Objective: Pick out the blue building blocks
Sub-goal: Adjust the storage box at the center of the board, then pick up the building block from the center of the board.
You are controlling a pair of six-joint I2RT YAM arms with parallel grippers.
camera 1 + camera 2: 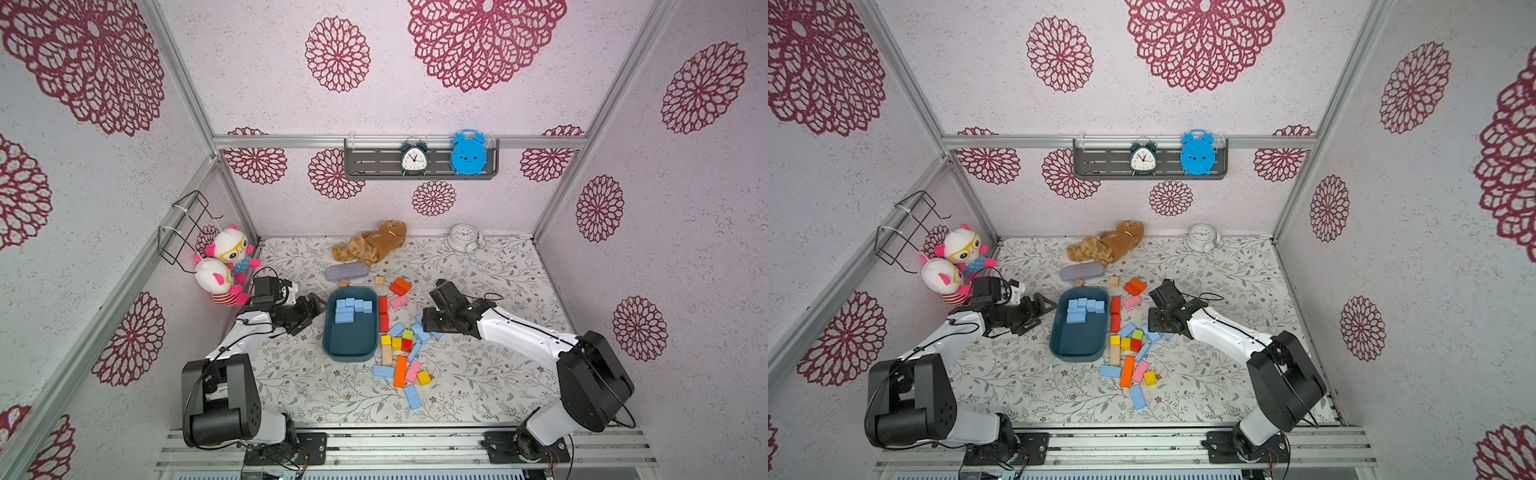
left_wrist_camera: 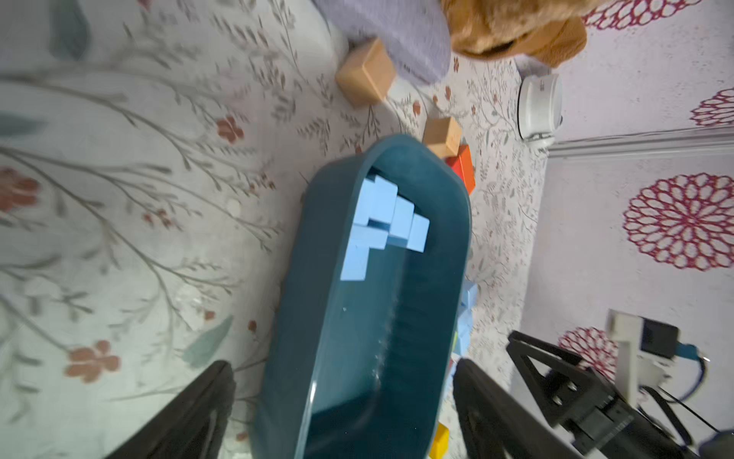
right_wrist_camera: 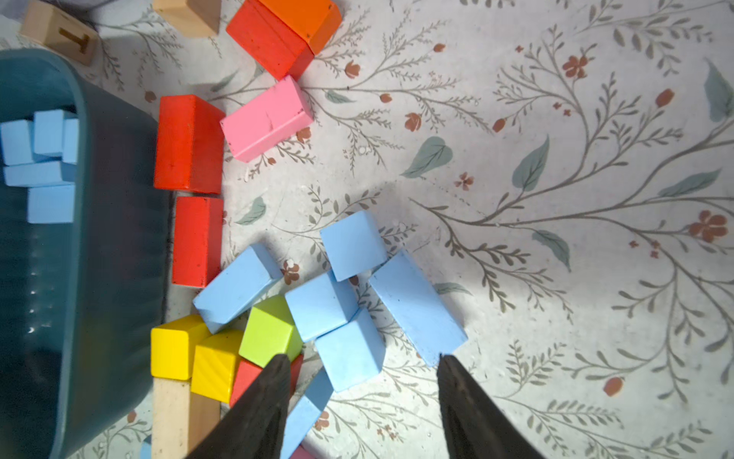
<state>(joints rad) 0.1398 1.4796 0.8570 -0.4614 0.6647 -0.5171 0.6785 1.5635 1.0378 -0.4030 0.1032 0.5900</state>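
1. Nearest me, approx 5 o'clock of the dark teal oblong plastic tray (image 1: 351, 343): loose light-blue wooden blocks (image 1: 412, 397) lie beside a long orange wooden bar (image 1: 400, 371), a pink wooden bar (image 1: 412, 371) and a yellow wooden cube (image 1: 424, 378).
2. R gripper (image 3: 363, 359) hangs over a blue cluster at the tray's 3 o'clock. Fingers apart, nothing clamped; one blue cube sits just past the tips.
3. L gripper (image 2: 343, 365) at the tray's 9 o'clock: fingers wide apart, empty.
4. Inside the tray, more blue blocks are bunched at its 12 o'clock end.
5. Two red wooden blocks (image 1: 383, 305) line the tray's 3 o'clock wall.
6. Far off, 12 o'clock: brown plush toy (image 1: 374, 243).
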